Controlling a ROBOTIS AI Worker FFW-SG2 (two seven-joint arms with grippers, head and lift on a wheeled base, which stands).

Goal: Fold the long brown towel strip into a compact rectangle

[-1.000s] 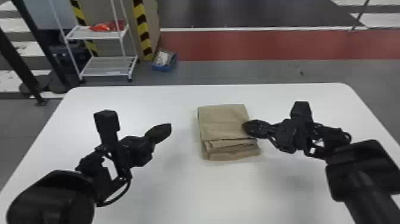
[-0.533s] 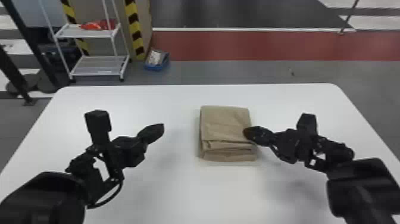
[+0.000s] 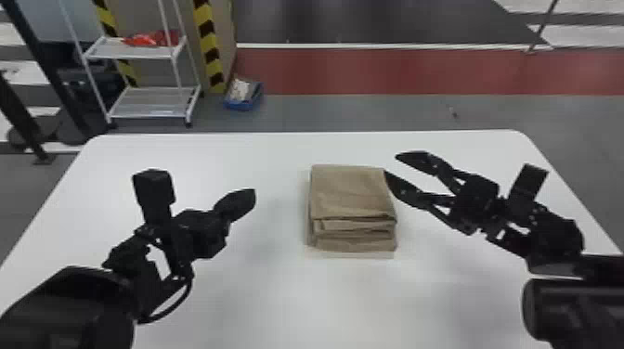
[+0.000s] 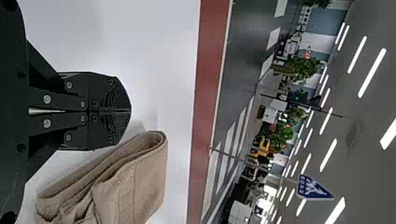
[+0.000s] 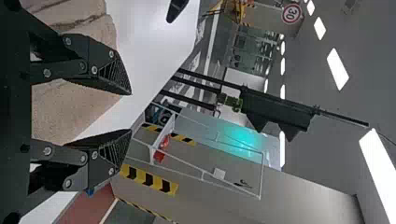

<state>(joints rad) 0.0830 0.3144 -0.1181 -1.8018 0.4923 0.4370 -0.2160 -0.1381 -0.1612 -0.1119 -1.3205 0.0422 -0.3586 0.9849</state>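
brown towel [image 3: 352, 194] folded in layers; left claw [image 3: 252, 193] pressed together, right claw [image 3: 391, 165] spread.

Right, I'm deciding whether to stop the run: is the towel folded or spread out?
Folded. The towel lies as a compact stack on the white table, with several layers showing along its near edge.

A round red-ringed sign [image 5: 292, 13] reads "30"; a blue sign [image 4: 314, 188] bears white markings.
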